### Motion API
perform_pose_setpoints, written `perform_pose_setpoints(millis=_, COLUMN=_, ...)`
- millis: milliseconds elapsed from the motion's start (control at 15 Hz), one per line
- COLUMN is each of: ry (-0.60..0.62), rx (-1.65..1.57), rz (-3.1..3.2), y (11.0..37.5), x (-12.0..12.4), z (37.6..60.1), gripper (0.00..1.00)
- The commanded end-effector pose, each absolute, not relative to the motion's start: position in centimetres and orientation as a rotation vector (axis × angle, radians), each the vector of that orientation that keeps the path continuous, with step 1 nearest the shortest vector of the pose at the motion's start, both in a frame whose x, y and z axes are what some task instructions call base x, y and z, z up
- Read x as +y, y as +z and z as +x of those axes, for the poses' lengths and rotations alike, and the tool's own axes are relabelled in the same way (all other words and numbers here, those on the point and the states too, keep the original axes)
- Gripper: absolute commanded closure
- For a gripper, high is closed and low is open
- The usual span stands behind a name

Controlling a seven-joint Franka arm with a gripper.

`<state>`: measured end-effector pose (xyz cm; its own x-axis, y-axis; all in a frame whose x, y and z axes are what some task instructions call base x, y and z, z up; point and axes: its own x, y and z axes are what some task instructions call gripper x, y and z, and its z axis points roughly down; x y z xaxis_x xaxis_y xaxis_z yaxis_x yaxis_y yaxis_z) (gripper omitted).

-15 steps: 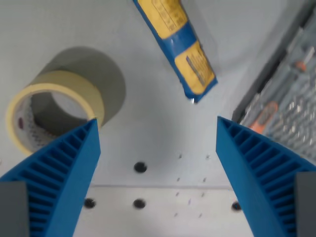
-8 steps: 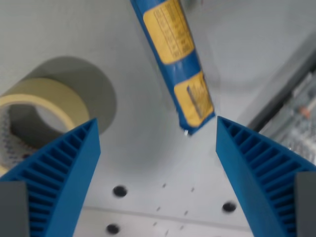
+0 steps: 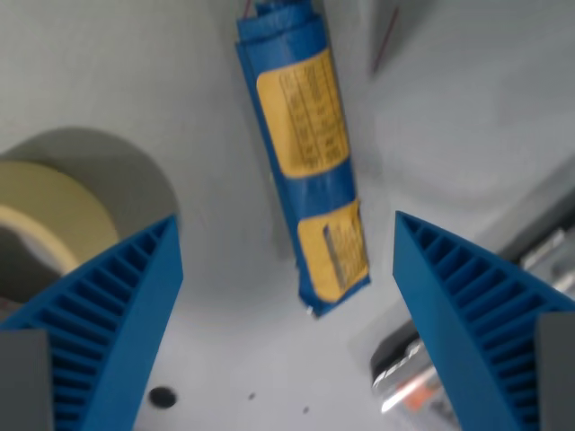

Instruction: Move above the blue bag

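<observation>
End effector [image 3: 286, 235] spread wide, empty. Blue bag [image 3: 304, 154] lies on the counter [image 3: 467, 117], its lower end between the fingers, its length reaching toward the top edge. Advise centring over its middle, avoiding tape roll [image 3: 49, 224] at the wrist view's left.

A cream tape roll [image 3: 49, 220] rests on the grey table [image 3: 467, 117] at the wrist view's left.

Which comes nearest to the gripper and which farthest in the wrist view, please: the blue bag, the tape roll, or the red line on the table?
Gripper, open:
1. Blue bag: its lower end lies between the fingers, its length runs up the view.
2. Tape roll: at the wrist view's left edge, beside one finger.
3. Red line: near the top, right of the bag, farthest.
</observation>
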<state>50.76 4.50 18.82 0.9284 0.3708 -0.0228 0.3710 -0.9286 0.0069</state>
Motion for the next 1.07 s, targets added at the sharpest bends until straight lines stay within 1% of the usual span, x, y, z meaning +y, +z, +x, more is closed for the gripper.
perform_pose_setpoints(millis=67, ry=-0.052, rx=0.864, rz=2.990, y=18.1, x=4.1, z=51.7, gripper=0.00)
perform_pose_setpoints(millis=533, ry=-0.049, rx=0.855, rz=2.985, y=16.5, x=3.8, z=52.4, gripper=0.00)
perform_pose_setpoints(millis=1067, ry=-0.060, rx=0.800, rz=2.998, y=15.9, x=3.8, z=52.7, gripper=0.00)
